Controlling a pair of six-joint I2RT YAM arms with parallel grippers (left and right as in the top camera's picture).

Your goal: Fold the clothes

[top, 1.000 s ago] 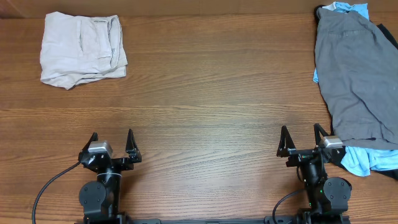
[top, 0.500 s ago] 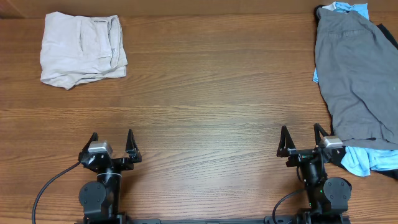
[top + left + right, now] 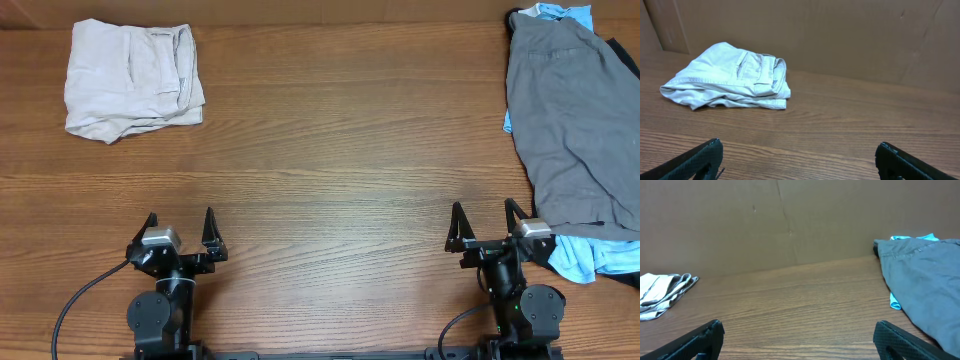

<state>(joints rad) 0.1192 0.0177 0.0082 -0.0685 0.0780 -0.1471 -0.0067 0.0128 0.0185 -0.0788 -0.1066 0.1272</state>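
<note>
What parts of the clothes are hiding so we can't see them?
Light blue cloth garment: overhead, mostly buried under the large dark grey garment; only edges peek out.
Dark grey garment: overhead and right wrist, cut off by the right edge.
Folded light beige cotton shorts: right wrist, cut by the left edge.

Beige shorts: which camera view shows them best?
The left wrist view: the beige shorts lie whole and close, with the folded layers and pocket seams plain. The overhead view shows the whole outline from above, but smaller and flatter. The right wrist view catches only part of them, cut off at its left edge.
</note>
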